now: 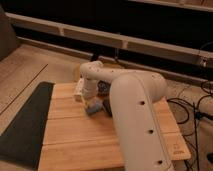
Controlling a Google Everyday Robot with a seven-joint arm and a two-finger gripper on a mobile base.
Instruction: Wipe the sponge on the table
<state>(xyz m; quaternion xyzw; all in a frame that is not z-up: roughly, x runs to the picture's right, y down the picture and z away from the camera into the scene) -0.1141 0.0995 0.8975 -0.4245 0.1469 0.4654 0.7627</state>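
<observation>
Here, the hand (89, 99), grip unclear, over sponge (93, 109) on plank table (75, 137); dark mat (25, 125) beside.

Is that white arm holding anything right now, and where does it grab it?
Probably the blue-grey sponge: the hand sits on its top side, pressing it against the table. Whether it truly grips cannot be told.

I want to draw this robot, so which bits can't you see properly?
Camera view:
- Tool, down at the small blue-grey soft sponge on the light-brown wooden plank table: partly covered by the big white arm.
- Narrow black bar beside the sponge: partly behind the arm.
- Much of the table's right half: hidden by the arm.
- Dark grey mat: cut off by the left edge.
</observation>
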